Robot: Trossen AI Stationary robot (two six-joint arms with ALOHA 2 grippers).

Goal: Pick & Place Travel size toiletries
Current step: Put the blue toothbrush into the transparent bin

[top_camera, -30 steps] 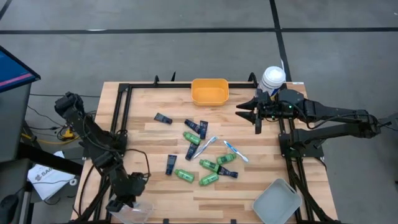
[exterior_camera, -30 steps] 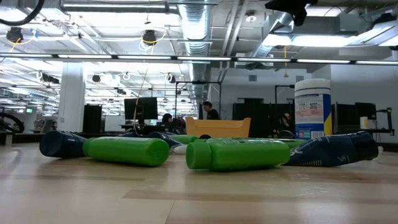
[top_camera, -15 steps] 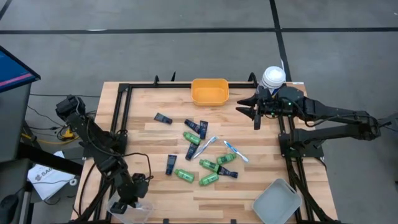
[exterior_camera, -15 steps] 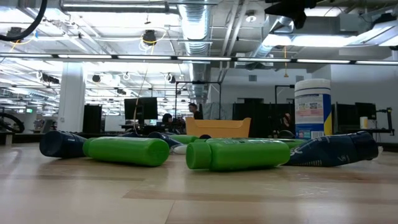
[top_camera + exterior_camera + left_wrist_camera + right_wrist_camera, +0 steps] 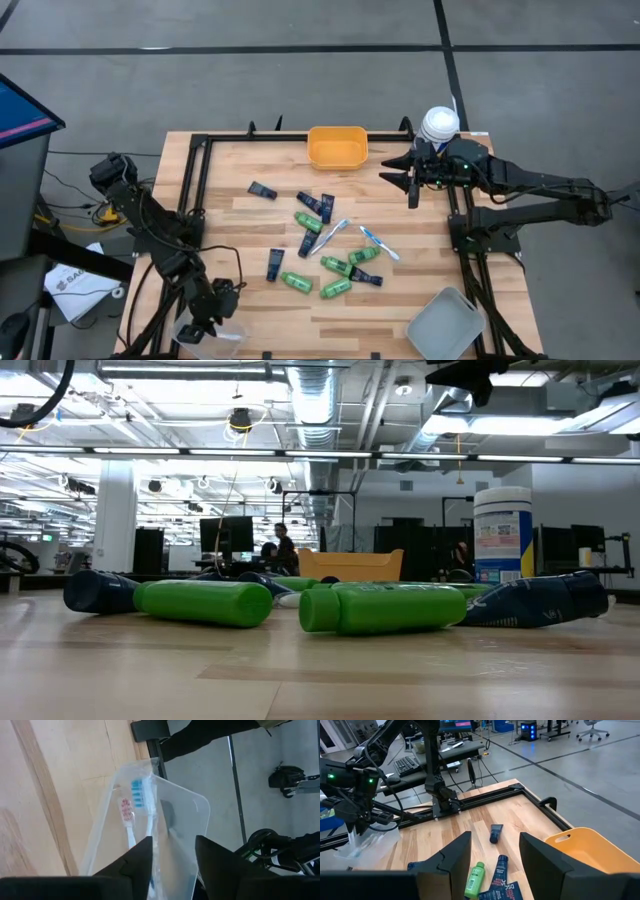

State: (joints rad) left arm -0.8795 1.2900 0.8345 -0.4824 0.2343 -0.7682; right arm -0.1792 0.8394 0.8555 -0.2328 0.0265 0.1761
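Hovering over the clear tray at the near left corner, the left gripper is spread open, two toothbrushes seen lying just beyond its fingertips; the right gripper is parted too, far right, well apart from the toiletries scattered mid-table.

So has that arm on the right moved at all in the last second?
Yes, slightly. The right gripper has shifted a little toward the back edge, nearer the orange bin, judged against the white canister beside it.
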